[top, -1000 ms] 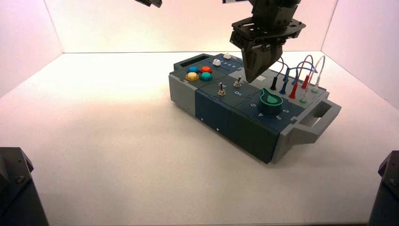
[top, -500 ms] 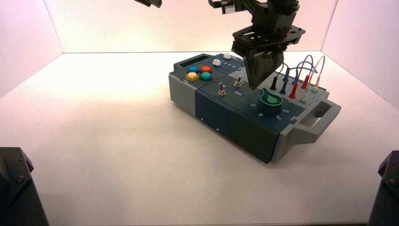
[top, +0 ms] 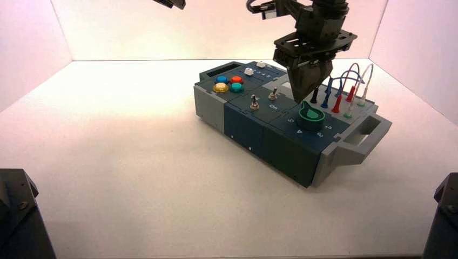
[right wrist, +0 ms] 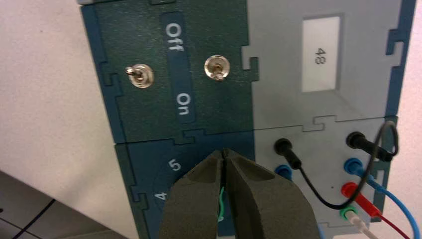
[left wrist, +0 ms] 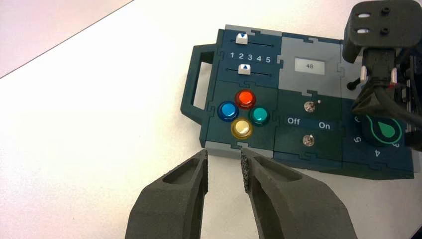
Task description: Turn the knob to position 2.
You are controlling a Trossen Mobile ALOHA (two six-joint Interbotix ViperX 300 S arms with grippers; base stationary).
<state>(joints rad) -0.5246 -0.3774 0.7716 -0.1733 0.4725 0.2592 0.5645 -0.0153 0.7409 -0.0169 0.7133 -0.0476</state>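
High view shows you the box (top: 259,116) standing turned on the pale table (top: 135,162), with the knob (top: 310,118), green pointer on a dark round base, on the dark blue panel at its near right part; position 2 (top: 328,127) is the white numeral on the knob's right side, while 3, 4 and 5 run round its near side and left. Your right gripper (top: 298,101) reaches down from the far side, its tips at the far left edge of the knob; you cannot tell from these views whether they touch it. Right wrist view gives you its fingers pressed together with nothing between them, and they cover most of the knob, leaving you a strip of green outline. Your left gripper (left wrist: 224,152) waits off to the far left of the box, close to the top edge of the high view; its fingers stand apart, with nothing held between them. Beyond the knob you have the plugged wires (top: 351,89), black, blue, red and pale; left of it are two metal toggle switches (left wrist: 309,106), then the blue, red, yellow and green buttons (left wrist: 242,128); the small display (left wrist: 309,66) reads 48.
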